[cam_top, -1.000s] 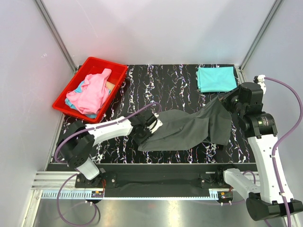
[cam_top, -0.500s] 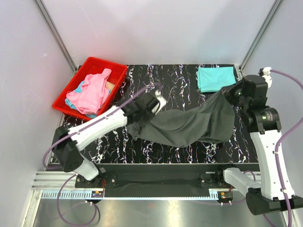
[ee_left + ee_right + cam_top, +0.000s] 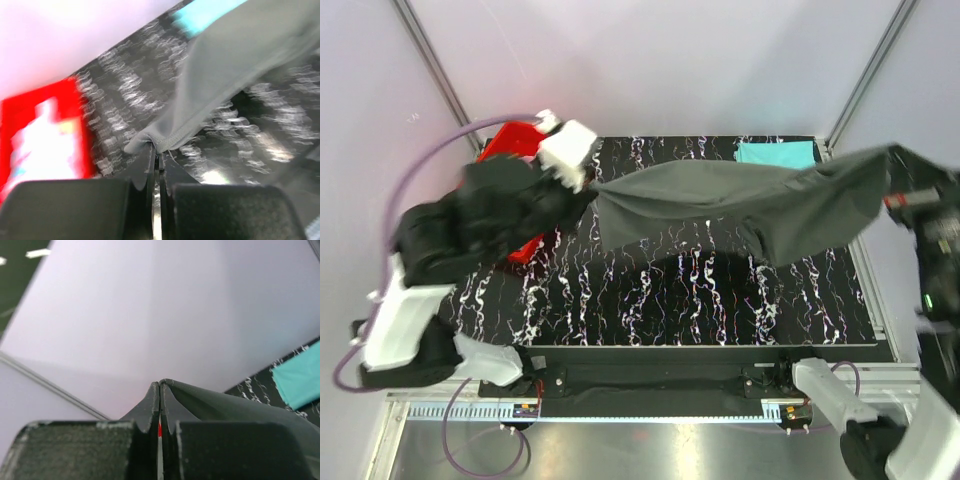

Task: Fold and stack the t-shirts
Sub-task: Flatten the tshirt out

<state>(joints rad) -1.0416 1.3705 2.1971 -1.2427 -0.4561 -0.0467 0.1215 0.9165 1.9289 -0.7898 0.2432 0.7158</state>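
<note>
The dark charcoal grey t-shirt [image 3: 740,205] hangs stretched in the air above the table, held at both ends. My left gripper [image 3: 588,192] is shut on its left hem; in the left wrist view the gripper [image 3: 156,150] pinches the stitched edge of the grey t-shirt [image 3: 235,65]. My right gripper [image 3: 892,170] is shut on the shirt's right end, and in the right wrist view that gripper [image 3: 160,386] has the grey cloth [image 3: 225,405] pinched between its fingertips. A folded teal t-shirt [image 3: 775,152] lies at the table's far right corner.
The red bin [image 3: 515,140] at the far left is mostly hidden behind my raised left arm; the left wrist view shows the bin [image 3: 30,115] with blurred pink cloth [image 3: 42,145] inside. White walls enclose the black marbled table [image 3: 700,300].
Both arms rose sharply and moved apart, lifting the grey t-shirt off the table and pulling it taut. My left gripper closed on the hem during this.
</note>
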